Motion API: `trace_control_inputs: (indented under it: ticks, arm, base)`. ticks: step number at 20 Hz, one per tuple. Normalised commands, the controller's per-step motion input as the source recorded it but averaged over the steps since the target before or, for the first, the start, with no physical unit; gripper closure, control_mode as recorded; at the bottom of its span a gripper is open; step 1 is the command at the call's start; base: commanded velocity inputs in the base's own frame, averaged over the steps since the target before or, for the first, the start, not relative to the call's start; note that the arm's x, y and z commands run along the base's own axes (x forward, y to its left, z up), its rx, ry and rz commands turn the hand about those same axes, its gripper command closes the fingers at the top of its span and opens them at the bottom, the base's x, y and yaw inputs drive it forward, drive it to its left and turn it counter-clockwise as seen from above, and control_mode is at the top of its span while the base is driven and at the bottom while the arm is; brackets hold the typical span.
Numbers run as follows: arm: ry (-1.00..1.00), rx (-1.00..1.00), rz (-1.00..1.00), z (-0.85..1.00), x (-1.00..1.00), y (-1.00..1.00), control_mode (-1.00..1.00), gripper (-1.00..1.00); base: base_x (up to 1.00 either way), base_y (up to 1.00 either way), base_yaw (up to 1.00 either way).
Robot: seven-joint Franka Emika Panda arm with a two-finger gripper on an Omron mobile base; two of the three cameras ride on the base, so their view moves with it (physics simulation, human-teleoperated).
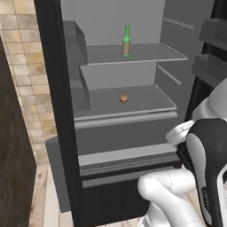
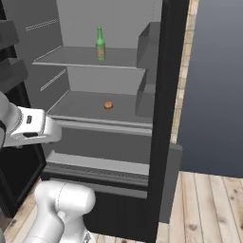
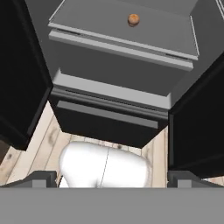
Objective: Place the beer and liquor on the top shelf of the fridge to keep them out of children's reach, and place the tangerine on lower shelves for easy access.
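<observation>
The fridge (image 1: 54, 88) stands open in front of me. The beer (image 1: 127, 41) (image 2: 100, 43), a slim green bottle, stands upright on the top shelf (image 1: 148, 53) (image 2: 66, 57). The tangerine (image 1: 124, 99) (image 2: 108, 105) (image 3: 133, 19) lies on the lower shelf (image 1: 148, 101) (image 2: 80, 107) (image 3: 96, 17) below it. My gripper (image 3: 112, 178) hangs back in front of the fridge's lower part, open, with nothing between its fingertips (image 3: 43, 177). It is well short of both shelves. The liquor is out of view.
Boxy grey door bins (image 1: 212, 66) (image 2: 10, 71) hang on the open door beside my arm. A grey drawer front (image 1: 126, 133) (image 3: 113, 65) sits under the lower shelf. Wooden floor (image 2: 209, 204) lies at the right, a dark wall (image 1: 13, 155) at the left.
</observation>
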Motion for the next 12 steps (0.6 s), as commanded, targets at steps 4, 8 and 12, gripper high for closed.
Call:
trace_control_inputs:
  ticks: [4, 8, 12]
  arm:
    - [0.0, 0.0, 0.0, 0.0, 0.0, 0.0, 1.0, -1.0]
    - [0.0, 0.0, 0.0, 0.0, 0.0, 0.0, 1.0, -1.0]
    - [0.0, 0.0, 0.0, 0.0, 0.0, 0.0, 1.0, -1.0]
  base:
    - [-0.99, -0.1, -0.04]
    - [-0.8, -0.3, -0.16]
    - [-0.59, -0.52, -0.27]
